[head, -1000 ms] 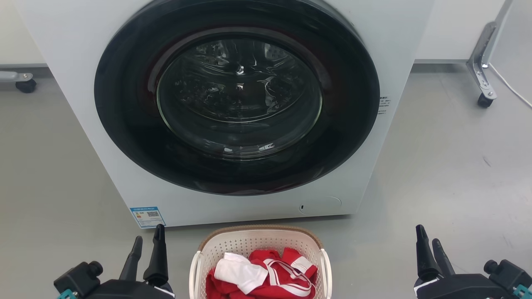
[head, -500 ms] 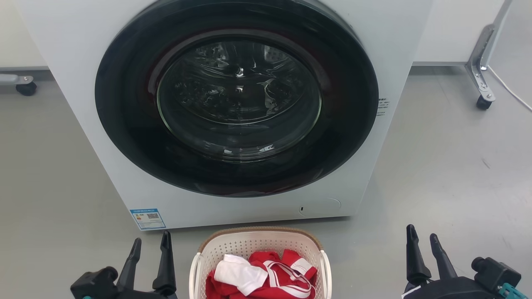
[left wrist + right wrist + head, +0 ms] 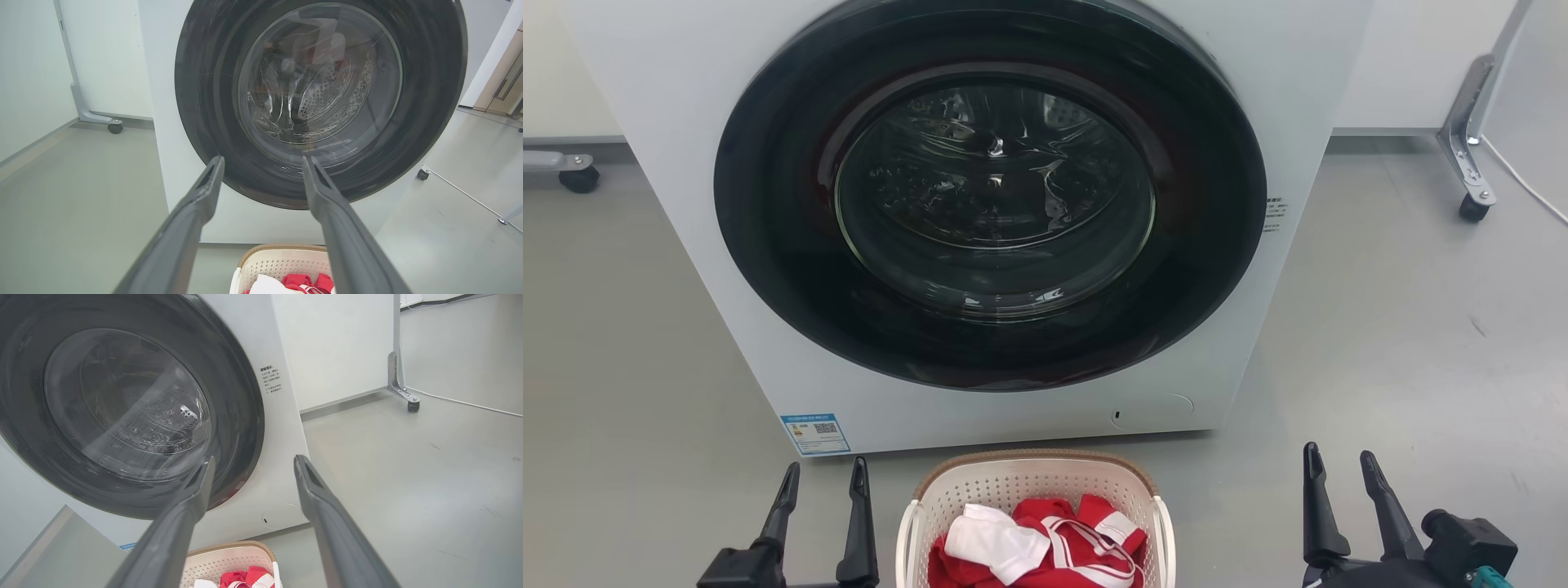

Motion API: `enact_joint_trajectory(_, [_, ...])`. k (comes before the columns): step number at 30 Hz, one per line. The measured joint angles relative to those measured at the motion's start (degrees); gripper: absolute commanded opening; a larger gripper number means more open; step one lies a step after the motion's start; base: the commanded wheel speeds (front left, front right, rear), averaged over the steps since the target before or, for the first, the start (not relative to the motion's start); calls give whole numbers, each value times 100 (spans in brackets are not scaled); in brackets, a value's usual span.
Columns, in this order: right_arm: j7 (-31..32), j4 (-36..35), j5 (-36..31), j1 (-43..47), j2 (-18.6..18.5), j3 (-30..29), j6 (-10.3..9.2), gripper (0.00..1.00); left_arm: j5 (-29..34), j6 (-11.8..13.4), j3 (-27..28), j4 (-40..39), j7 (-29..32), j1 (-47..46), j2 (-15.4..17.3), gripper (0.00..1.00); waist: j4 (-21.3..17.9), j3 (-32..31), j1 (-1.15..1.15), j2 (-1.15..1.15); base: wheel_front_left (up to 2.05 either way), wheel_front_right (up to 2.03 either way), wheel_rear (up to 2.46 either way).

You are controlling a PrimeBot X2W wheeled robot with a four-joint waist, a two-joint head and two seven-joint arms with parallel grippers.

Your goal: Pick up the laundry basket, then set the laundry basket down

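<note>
- Laundry basket (image 3: 1033, 457) sits between the two hands, low and centred in the head view;
- left hand (image 3: 824, 468) lies nearer, right hand (image 3: 1338, 453) farther off; both stand parted, holding nothing.

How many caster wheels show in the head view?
2. The left caster sits at the far left edge; the right caster is under a metal leg at far right. The washer may hide others.
</note>
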Motion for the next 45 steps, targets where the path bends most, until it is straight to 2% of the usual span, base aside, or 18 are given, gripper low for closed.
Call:
enact_joint_trajectory(18, [-407,-343,-1647,148,-5,271,-258,100,1663,256,-226,-377,-402,207,-1,100,-4,-19,0,0,0,0,0])
enact_joint_trajectory(45, [-419,-350,-1667,210,-4,256,-272,100,1667,256,-247,-375,-402,237,-14,100,-13,6,0,0,0,0,0])
